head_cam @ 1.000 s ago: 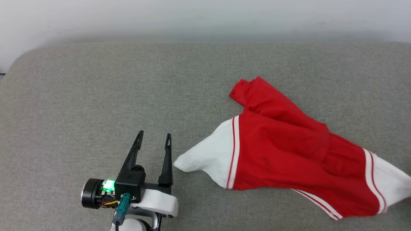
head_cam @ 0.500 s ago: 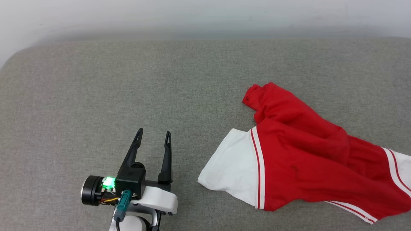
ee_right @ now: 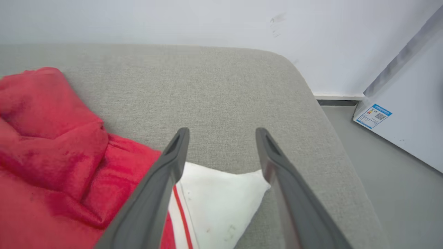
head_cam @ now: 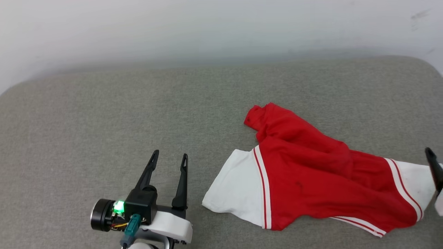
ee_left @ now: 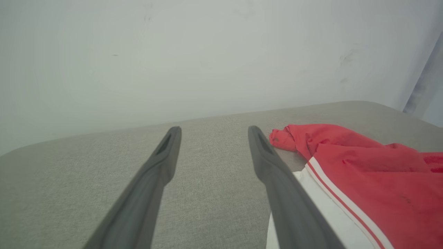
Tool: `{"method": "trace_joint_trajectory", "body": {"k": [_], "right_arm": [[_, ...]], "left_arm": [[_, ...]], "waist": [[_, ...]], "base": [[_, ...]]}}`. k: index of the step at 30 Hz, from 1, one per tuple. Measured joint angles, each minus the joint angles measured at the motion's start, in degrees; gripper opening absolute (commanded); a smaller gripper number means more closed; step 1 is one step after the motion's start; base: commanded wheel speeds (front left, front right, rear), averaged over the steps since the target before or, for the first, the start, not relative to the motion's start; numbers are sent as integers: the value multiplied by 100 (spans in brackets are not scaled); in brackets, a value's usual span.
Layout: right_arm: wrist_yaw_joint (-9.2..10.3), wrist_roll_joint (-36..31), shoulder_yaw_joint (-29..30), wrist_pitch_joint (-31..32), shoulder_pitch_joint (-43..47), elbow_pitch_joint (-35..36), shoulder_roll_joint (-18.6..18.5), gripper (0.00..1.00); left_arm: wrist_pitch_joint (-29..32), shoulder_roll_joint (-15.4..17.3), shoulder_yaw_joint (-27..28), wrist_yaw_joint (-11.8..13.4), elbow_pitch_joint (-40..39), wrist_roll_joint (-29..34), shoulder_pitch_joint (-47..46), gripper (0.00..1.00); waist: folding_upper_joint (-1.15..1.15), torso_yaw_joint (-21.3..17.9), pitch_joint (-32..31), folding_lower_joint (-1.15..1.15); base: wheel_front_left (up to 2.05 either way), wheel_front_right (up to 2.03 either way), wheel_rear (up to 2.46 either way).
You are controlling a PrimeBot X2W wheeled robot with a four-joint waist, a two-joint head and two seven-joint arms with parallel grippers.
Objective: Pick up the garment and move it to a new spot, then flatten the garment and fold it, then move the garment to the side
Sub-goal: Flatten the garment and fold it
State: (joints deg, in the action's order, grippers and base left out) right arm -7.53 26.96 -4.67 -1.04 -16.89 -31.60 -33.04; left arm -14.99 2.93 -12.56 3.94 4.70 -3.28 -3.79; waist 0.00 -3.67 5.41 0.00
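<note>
One grey cushion [head_cam: 104, 114], white wall [head_cam: 207, 27], crumpled garment [head_cam: 304, 173]

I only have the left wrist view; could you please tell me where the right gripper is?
Observer: The right gripper is open at the garment's far end, a white sleeve tip lying between its fingers, unclamped.
Operator: Is my left gripper touching fabric?
Observer: No; the head view shows the left gripper open, bare grey cushion separating it from the other white sleeve.
Operator: What lies beyond the far end?
Observer: The cushion's rounded edge, then floor and a white box.
</note>
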Motion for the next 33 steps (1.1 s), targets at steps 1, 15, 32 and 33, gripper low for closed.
{"method": "trace_joint_trajectory", "body": {"k": [1,15,32,33], "right_arm": [[0,48,16,-164,98,118,62,100],[1,424,528,-1047,1218,1560,887,100],[1,-282,876,-900,1397,1914,1111,100],[1,-283,870,-901,1396,1913,1131,100]], "left_arm": [[0,0,-1,-7,-9,0,24,100],[0,-2,-162,-146,-120,-144,243,100],[3473,409,-766,-587,60,189,-239,100],[3773,441,-777,-577,-27,233,-237,100]], "waist": [[0,-36,-27,0],[0,-284,-67,0],[0,-542,305,1],[0,-567,340,1]], "base": [[0,0,0],[0,0,0],[0,0,0],[0,0,0]]}}
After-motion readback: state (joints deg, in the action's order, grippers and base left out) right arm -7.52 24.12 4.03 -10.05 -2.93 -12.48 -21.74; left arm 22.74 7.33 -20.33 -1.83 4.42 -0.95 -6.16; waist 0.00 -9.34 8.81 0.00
